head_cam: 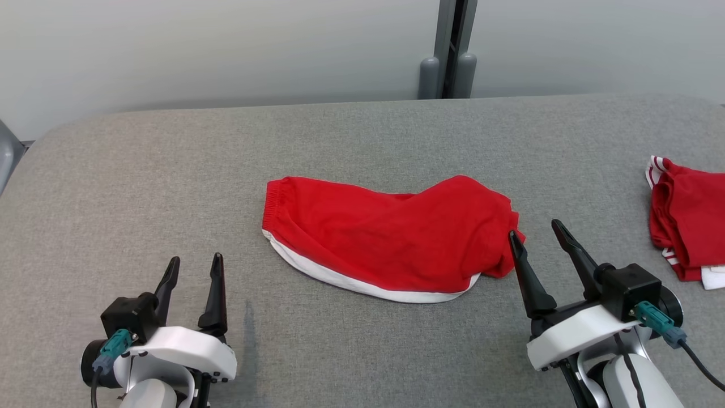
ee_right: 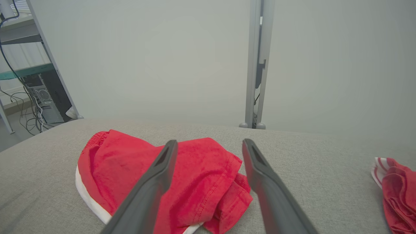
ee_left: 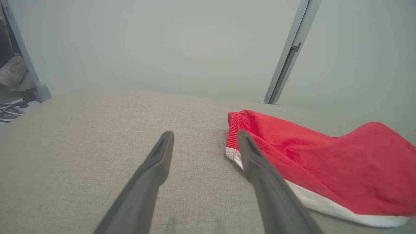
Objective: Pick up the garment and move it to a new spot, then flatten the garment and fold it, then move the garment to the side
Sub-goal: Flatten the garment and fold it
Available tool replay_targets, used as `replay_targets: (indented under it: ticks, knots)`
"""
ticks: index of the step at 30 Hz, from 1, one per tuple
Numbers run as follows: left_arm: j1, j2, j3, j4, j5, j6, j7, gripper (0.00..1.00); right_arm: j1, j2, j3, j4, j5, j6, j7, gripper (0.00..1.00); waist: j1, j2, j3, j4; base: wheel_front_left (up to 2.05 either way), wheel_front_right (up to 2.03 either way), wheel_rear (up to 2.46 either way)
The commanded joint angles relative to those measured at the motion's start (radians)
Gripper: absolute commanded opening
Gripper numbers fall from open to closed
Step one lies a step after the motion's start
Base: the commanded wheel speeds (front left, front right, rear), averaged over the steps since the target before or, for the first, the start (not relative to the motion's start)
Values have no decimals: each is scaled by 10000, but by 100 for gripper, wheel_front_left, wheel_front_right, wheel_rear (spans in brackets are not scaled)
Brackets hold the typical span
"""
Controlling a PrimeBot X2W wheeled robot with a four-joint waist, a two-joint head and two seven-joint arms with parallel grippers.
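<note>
Far left first: the left gripper sits well above the grey padded table, its 2 dark fingers pointing away from the robot and spread wide, nothing between them. It is well apart from the cloth, with bare grey fabric under its tips. From its own wrist camera, the right-hand finger lines up with the elastic end of the garment, but a gap of table shows between them in the head view.

Moving to the centre, there is the red garment, lying on the table about midway across. Its gathered waistband is at the left end, a white band runs along the near edge, and the right end is bunched into loose folds. It is not flat; a hump rises toward the right.

Next, the right gripper, jaws released and wide as well, holding nothing. Its left fingertip lines up with the garment's crumpled right end in the head view, but is held high, clear of it. Its other finger stands over bare table.

Far right, a 2nd red cloth with white stripes lies folded in a stack at the table's edge, well apart from the garment. At the back, a grey post rises behind the table.
</note>
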Motion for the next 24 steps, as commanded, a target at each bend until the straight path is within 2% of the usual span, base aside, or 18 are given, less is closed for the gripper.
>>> replay_targets:
  ticks: [1, 8, 13, 24]
  knots:
    - [26, -17, 38, -27, 99, 31, -45, 100, 64, -80, -8, -89, -45, -4, 30, 100, 0, 0, 47, -34, 0, 0, 0]
    - [-463, -76, 76, 442, 145, -121, -89, 100, -146, -92, 170, -297, -109, -4, 170, 100, 0, 0, 469, -467, 0, 0, 0]
    - [-1107, -104, -83, 1284, 113, -204, 334, 100, -246, -65, 225, -318, -149, -4, 142, 100, 0, 0, 809, -961, 0, 0, 0]
    - [-2526, 87, 103, 3638, -25, 82, 777, 100, -483, -17, 305, -250, -178, -4, -12, 100, 0, 0, 1261, -1887, 0, 0, 0]
